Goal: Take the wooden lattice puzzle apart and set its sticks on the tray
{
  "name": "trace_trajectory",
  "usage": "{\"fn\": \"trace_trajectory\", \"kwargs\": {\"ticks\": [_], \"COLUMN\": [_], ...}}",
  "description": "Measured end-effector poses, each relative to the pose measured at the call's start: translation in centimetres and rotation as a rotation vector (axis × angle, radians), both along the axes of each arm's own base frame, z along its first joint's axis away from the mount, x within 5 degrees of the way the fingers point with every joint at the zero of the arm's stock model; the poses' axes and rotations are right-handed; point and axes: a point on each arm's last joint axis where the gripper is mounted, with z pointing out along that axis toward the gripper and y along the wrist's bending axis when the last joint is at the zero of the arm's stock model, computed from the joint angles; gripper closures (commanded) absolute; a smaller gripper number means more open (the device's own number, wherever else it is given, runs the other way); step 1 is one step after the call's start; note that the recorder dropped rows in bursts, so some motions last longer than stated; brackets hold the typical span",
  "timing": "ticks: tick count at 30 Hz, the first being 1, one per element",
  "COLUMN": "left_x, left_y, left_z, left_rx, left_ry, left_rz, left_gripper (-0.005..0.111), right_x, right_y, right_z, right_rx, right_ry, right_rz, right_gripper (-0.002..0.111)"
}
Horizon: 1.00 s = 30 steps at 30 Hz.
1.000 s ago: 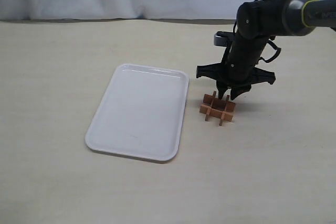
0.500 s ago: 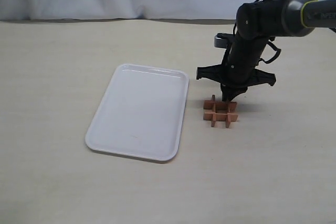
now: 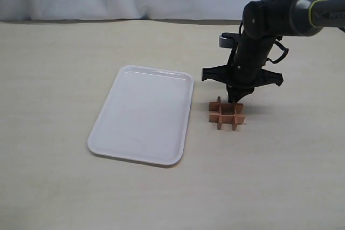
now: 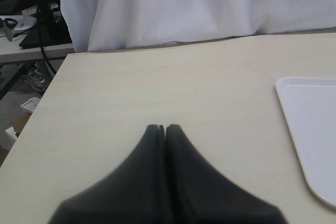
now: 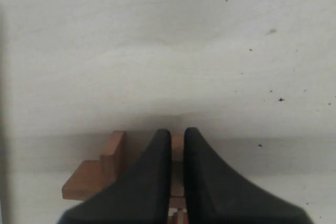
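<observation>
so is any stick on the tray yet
No, the puzzle sits whole beside the tray, not on it.

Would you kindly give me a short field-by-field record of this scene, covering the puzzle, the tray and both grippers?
puzzle: wooden lattice puzzle, assembled, on the table to the right of the tray, not touching it
tray: tray, white, nothing on it
right gripper: right gripper, pointing down, closed on the puzzle's far side
left gripper: left gripper, shut, holding nothing, above bare table
task progress: nothing taken apart yet
</observation>
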Motion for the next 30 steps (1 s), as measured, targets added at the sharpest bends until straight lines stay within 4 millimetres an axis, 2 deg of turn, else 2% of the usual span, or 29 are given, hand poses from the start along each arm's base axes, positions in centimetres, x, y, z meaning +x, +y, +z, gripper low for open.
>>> {"fn": "trace_trajectory", "kwargs": {"ticks": [6, 8, 13, 19, 21, 25, 27, 30], "left_x": [0.0, 0.0, 0.0, 0.0, 0.0, 0.0, 0.0, 0.0], "left_y": [0.0, 0.0, 0.0, 0.0, 0.0, 0.0, 0.0, 0.0], "left_z": [0.0, 0.0, 0.0, 0.0, 0.0, 0.0, 0.0, 0.0], "left_rx": [0.000, 0.000, 0.000, 0.000, 0.000, 0.000, 0.000, 0.000], "left_ry": [0.000, 0.000, 0.000, 0.000, 0.000, 0.000, 0.000, 0.000], "left_rz": [0.000, 0.000, 0.000, 0.000, 0.000, 0.000, 0.000, 0.000], "left_gripper": [0.107, 0.107, 0.107, 0.107, 0.107, 0.107, 0.107, 0.107], "right_x": [0.0, -0.1, -0.2, -0.2, -0.2, -0.2, -0.5, -1.7], "right_y": [0.0, 0.0, 0.0, 0.0, 0.0, 0.0, 0.0, 0.0], "right_z": [0.0, 0.0, 0.0, 0.2, 1.1, 5.1, 7.3, 9.5], "right_rx": [0.000, 0.000, -0.001, -0.002, -0.005, -0.026, -0.052, -0.086], "right_ry": [0.005, 0.006, 0.020, 0.019, 0.000, -0.073, -0.102, -0.074], "right_rz": [0.002, 0.002, 0.003, 0.017, 0.046, 0.181, 0.320, 0.573], "right_gripper": [0.103, 0.100, 0.080, 0.078, 0.078, 0.078, 0.078, 0.078]}}
